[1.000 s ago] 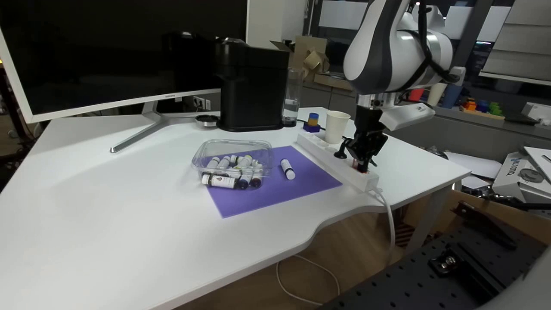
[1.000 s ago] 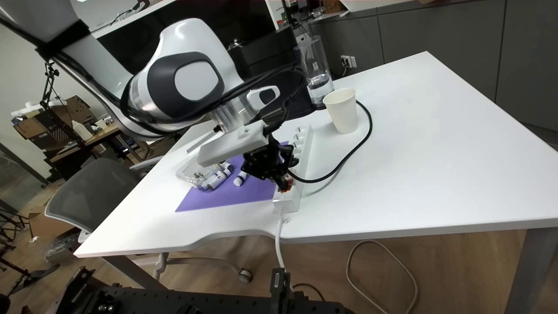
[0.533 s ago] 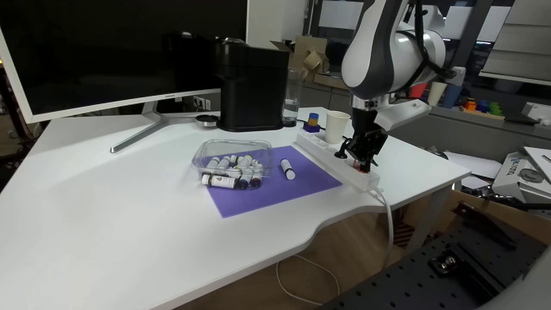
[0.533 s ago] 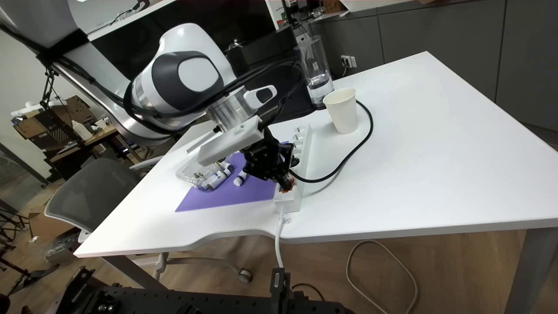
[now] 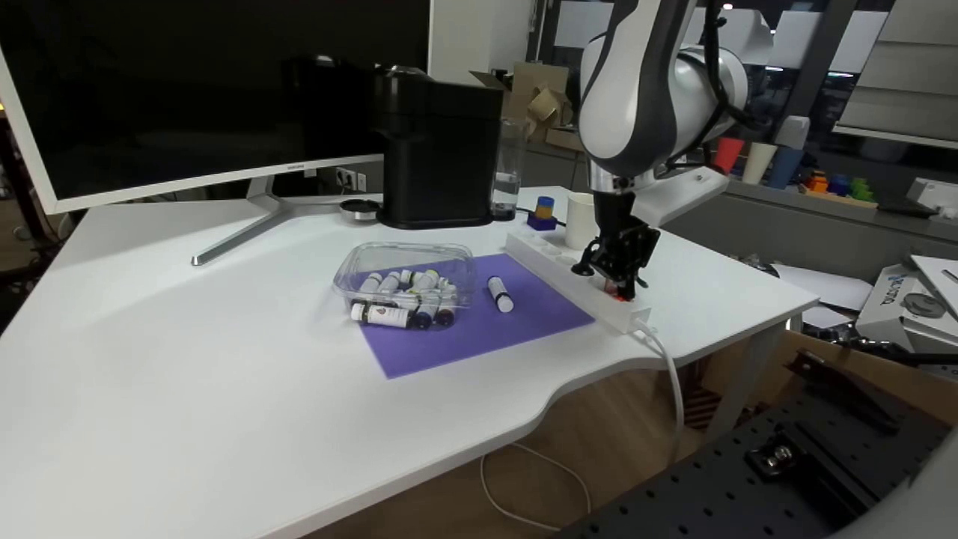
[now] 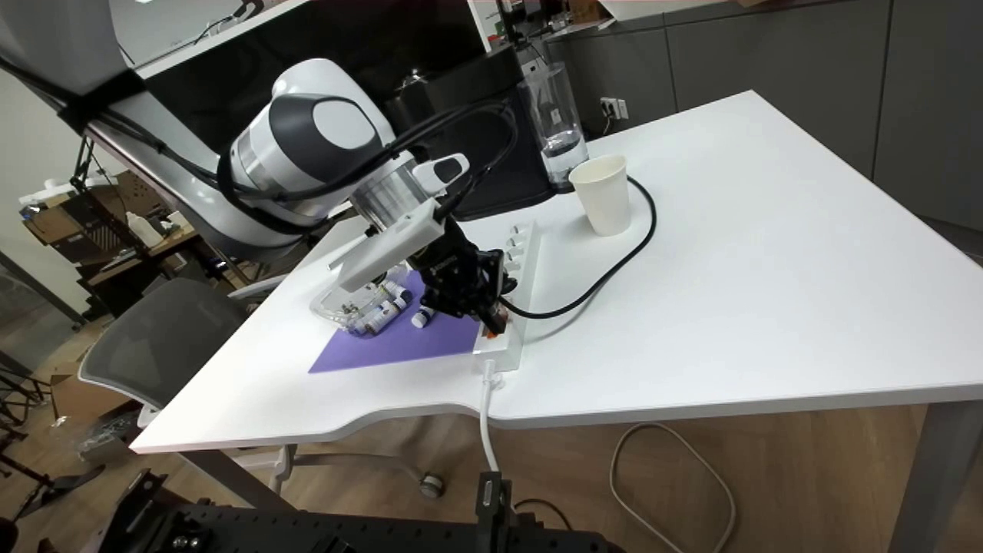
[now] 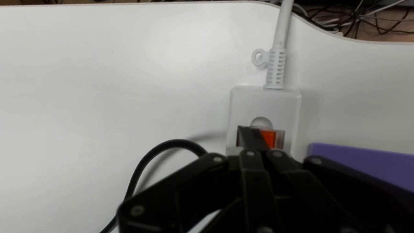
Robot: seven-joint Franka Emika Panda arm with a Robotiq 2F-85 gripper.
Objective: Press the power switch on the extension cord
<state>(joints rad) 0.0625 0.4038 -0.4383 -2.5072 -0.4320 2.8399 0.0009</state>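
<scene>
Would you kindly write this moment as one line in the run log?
target: power switch, orange part showing | gripper: shut, at the switch | extension cord: on table | contact and press: unclear

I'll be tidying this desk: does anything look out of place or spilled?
One small bottle lies on the purple mat, apart from the clear container that holds other bottles, so it looks strayed. No spill shows.
</scene>
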